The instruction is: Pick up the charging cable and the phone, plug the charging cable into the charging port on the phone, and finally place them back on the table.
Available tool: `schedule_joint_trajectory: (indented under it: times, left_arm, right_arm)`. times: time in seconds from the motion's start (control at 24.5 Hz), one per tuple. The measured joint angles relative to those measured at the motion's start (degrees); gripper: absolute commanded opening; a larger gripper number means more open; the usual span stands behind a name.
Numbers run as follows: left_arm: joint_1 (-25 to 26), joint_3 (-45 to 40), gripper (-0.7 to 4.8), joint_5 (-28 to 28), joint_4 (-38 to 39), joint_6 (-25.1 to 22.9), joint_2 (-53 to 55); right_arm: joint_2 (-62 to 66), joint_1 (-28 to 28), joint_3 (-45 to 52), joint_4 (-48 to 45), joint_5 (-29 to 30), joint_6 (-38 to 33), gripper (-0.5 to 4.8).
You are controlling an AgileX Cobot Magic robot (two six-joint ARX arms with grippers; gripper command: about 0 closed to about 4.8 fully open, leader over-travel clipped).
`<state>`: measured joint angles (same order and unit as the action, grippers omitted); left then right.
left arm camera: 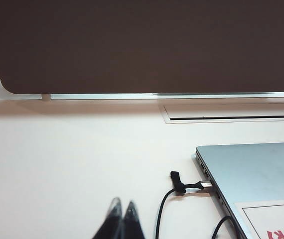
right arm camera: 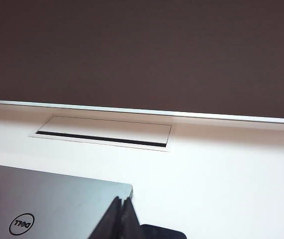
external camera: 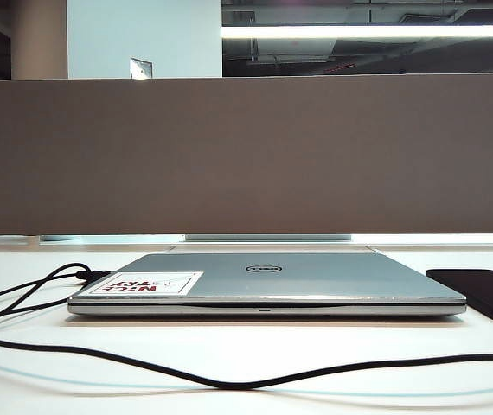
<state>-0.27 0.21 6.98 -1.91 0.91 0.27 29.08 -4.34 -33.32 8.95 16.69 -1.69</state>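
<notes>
Exterior view: phone (external camera: 480, 292) is seen right of laptop (external camera: 268, 284), charging cable (external camera: 229, 376) nearer. Left gripper (left arm camera: 122, 209) and right gripper (right arm camera: 122, 204) are pressed together, nothing held.

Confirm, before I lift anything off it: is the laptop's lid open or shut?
Shut. The laptop lies flat on the table, lid down with its logo facing up; no screen or keys show.

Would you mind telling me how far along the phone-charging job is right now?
The job looks done. The phone lies on the table right of the laptop; the charging cable trails across the front, its phone end out of view. Nothing is in hand: the left gripper and right gripper are shut and empty. Picking up, plugging in and setting down all seem finished.
</notes>
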Motion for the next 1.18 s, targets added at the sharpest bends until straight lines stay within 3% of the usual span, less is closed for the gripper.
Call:
schedule_joint_trajectory:
  times: [0.04, 0.16, 0.49, 0.65, 0.9, 1.18]
  left_arm:
    - [0.0, 0.0, -0.05, 0.0, 0.0, 0.0, 0.0]
    - [0.0, 0.0, -0.05, 0.0, 0.0, 0.0, 0.0]
    - [0.0, 0.0, -0.05, 0.0, 0.0, 0.0, 0.0]
    - [0.0, 0.0, -0.05, 0.0, 0.0, 0.0, 0.0]
    - [0.0, 0.0, -0.05, 0.0, 0.0, 0.0, 0.0]
    - [-0.1, 0.0, -0.05, 0.0, -0.4, 0.0, 0.0]
  right_arm:
    - [-0.3, 0.0, 0.3, -0.3, -1.6, 0.2, -0.08]
    - [-3.1, 0.2, 4.5, -2.2, -13.9, 0.2, -0.08]
    - [-14.8, 4.8, 16.7, -2.8, -21.9, 0.3, -0.08]
    - [-19.4, 7.7, 21.6, -3.1, -22.6, 0.3, -0.08]
    - [-29.2, 7.6, 29.9, -9.4, -22.5, 0.3, -0.08]
    - [-29.0, 7.1, 32.8, -14.2, -21.5, 0.3, -0.08]
